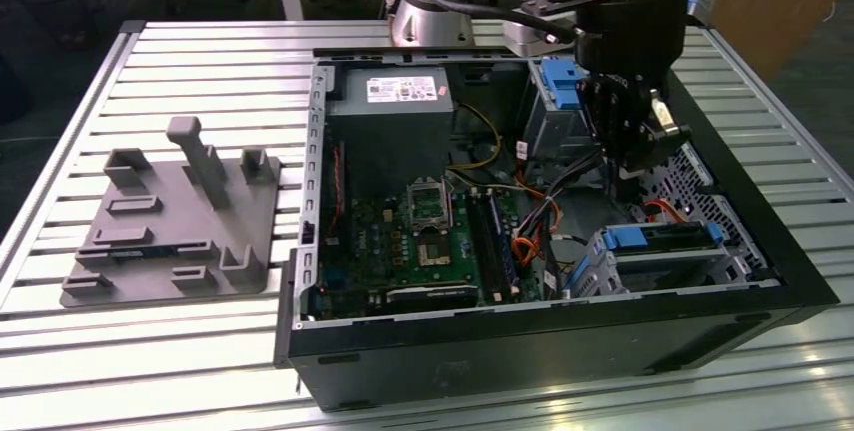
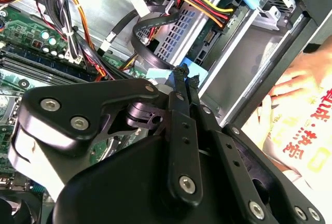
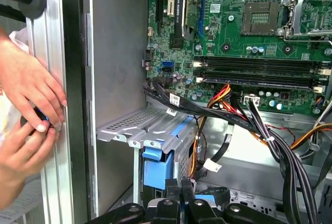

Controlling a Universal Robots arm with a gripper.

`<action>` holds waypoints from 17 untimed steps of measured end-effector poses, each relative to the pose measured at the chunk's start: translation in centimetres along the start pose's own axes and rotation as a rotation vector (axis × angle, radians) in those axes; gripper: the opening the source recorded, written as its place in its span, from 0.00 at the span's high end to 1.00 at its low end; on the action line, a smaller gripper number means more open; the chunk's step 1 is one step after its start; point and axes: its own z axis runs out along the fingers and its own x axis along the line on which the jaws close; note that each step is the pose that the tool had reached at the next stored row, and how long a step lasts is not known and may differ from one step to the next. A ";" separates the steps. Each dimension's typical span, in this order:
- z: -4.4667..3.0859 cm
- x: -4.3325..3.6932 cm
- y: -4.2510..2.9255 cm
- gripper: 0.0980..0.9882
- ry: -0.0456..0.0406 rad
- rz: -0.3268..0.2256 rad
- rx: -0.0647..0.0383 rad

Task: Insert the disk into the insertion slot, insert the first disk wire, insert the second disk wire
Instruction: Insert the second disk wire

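light: bright, even | glare: table slats [image 1: 441, 376] | case interior [image 1: 400, 161] shadowed | focus: sharp

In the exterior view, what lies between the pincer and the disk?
The red-orange first disk wire arches between the pincer and the disk, as the exterior view shows.
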 end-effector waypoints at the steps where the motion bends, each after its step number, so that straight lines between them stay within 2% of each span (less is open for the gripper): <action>1: 0.03 0.00 -0.11 0.95 0.0010 -0.001 -0.001; 3: 0.12 -0.04 -0.49 0.95 0.0060 -0.006 -0.013; 6: 0.36 -0.03 -1.32 0.95 0.0039 -0.018 -0.045; 15: 0.89 -0.04 -3.25 0.95 -0.0124 -0.071 -0.190; 16: 0.94 -0.05 -3.46 0.95 -0.0133 -0.073 -0.197; 17: 0.97 -0.05 -3.58 0.95 -0.0138 -0.074 -0.198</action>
